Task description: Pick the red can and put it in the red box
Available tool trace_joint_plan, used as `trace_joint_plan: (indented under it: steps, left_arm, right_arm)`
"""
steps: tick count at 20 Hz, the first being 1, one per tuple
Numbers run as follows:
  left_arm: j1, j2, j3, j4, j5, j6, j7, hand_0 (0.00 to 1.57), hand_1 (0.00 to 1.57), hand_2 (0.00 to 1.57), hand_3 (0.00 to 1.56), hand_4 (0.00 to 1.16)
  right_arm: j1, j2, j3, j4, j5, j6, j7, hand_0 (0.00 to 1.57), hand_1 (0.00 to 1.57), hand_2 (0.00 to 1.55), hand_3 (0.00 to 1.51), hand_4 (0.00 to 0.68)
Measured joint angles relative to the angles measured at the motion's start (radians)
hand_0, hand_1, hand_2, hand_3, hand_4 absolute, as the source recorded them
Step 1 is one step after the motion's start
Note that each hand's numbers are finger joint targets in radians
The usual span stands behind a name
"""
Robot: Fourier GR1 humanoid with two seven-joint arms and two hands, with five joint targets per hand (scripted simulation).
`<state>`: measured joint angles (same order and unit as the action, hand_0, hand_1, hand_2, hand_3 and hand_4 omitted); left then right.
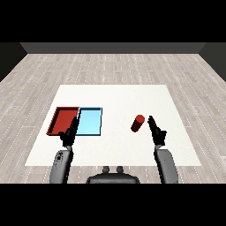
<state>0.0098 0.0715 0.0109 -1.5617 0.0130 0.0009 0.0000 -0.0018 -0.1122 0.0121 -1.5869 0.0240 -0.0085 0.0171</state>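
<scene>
The red tray [63, 120] lies far left, touching the light blue tray [90, 121]. The left hand [69, 133] hovers before them with straight fingers, seemingly idle. The red can [137, 123] stands upright on the table, just beside the right hand [156, 131], whose fingers are straight, holding nothing, likely ready to grasp.

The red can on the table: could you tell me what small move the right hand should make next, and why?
Probably shift the right hand slightly left and curl its fingers round the red can. The can stands free on the white table, just left of that hand, whose fingers are straight and hold nothing. The red tray has no can in it.
</scene>
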Motion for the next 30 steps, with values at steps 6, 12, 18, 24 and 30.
trace_joint_plan:
  steps: [6, 12, 18, 24, 30]
  left_arm:
    - [0.002, 0.006, 0.005, -0.015, -0.023, 0.007, 0.005, 0.0, 0.0, 0.0, 0.0, 0.0]
    - [-0.007, -0.016, 0.035, -0.059, 0.006, -0.003, -0.238, 0.0, 0.0, 0.0, 0.0, 0.0]
    - [0.005, -0.022, 0.048, -0.048, 0.024, -0.021, -0.332, 0.0, 0.0, 0.0, 0.0, 0.0]
    - [0.041, -0.024, 0.049, -0.058, 0.032, -0.041, -0.378, 0.0, 0.0, 0.0, 0.0, 0.0]
    - [0.022, -0.029, 0.044, -0.038, 0.017, -0.029, -0.389, 0.0, 0.0, 0.0, 0.0, 0.0]
  right_arm:
    - [-0.051, -0.068, -0.117, 0.095, -0.077, 0.084, -0.029, 0.0, 0.0, 0.0, 0.0, 0.0]
    - [-0.088, -0.093, -0.199, 0.136, -0.217, 0.223, -0.215, 0.0, 0.0, 0.0, 0.0, 0.0]
    - [-0.11, -0.106, -0.222, 0.222, -0.229, 0.295, -0.329, 0.0, 0.0, 0.0, 0.0, 0.0]
    - [-0.094, -0.112, -0.24, 0.208, -0.24, 0.312, -0.332, 0.0, 0.0, 0.0, 0.0, 0.0]
    - [-0.138, -0.113, -0.252, 0.285, -0.232, 0.314, -0.361, 0.0, 0.0, 0.0, 0.0, 0.0]
